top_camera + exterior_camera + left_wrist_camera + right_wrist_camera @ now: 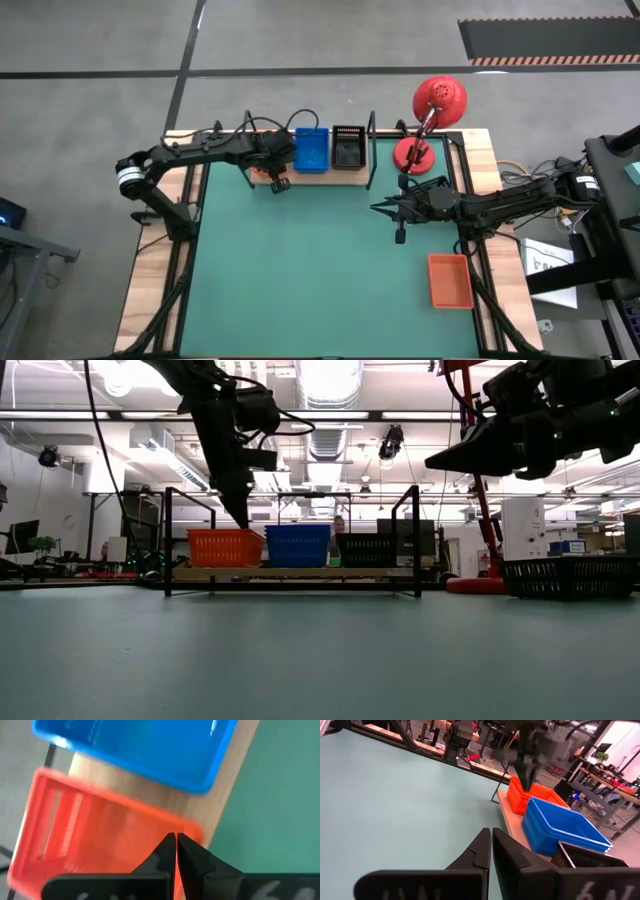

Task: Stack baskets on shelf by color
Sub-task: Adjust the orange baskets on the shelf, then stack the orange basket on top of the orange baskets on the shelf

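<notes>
1. Orange stack (262, 172) on the shelf (345, 176) mostly hidden under the left arm in the high view; seen clearly only in the low view (225, 547) and both wrist views.
2. Could not tell how many baskets made up each stack on the shelf.
3. Left gripper (176, 838) closed, fingers pressed together, empty, tips poised just above the near rim of the orange stack (100, 840); contact with the rim hard to judge.
4. Same gripper in the low view (243, 520) pointed down, hanging over the orange stack's right end.
5. Right gripper (491, 832) closed too, holding nothing, raised over the green mat (300, 270) near the red lamp (430, 120).
6. Right gripper in the high view (378, 208) well apart from the shelf, aimed leftward across the mat.
7. Blue stack (311, 150) sat at the shelf's middle, black stack (348, 146) at its right, all three side by side.
8. Lone orange basket (450, 280) lay on the mat near the right front edge, well apart from both grippers.
9. Dark basket (570, 575) stood at the right of the low view, close to the red lamp, not made out from above.
</notes>
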`<action>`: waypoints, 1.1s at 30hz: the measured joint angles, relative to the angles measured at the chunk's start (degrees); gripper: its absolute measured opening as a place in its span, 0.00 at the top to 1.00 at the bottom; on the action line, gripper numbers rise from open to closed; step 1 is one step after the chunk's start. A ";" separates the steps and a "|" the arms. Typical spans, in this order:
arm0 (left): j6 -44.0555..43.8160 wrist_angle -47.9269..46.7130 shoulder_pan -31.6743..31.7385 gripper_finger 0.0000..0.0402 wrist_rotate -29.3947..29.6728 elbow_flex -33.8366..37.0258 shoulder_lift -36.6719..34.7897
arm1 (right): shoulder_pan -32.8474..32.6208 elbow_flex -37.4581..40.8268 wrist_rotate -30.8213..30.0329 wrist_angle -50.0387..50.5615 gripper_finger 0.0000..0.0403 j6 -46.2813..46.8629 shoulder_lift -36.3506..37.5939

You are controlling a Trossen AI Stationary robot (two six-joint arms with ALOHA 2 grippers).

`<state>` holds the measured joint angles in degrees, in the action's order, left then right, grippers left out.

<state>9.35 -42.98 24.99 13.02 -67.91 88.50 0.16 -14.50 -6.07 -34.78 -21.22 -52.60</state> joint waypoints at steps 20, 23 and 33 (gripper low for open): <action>-4.30 57.73 -29.38 1.00 4.00 30.78 -25.68 | -15.63 -1.98 0.45 2.93 0.98 20.42 -0.02; 0.30 68.77 -31.23 1.00 4.02 35.82 -26.09 | -18.70 -4.74 -0.76 5.17 0.98 21.73 -0.04; 15.11 82.76 -31.36 1.00 4.35 40.38 -25.96 | -26.19 -19.56 -5.59 41.20 0.98 39.07 -0.09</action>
<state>24.46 39.78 -6.37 17.37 -27.53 62.54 -26.02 -34.07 -11.66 6.42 17.85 -52.69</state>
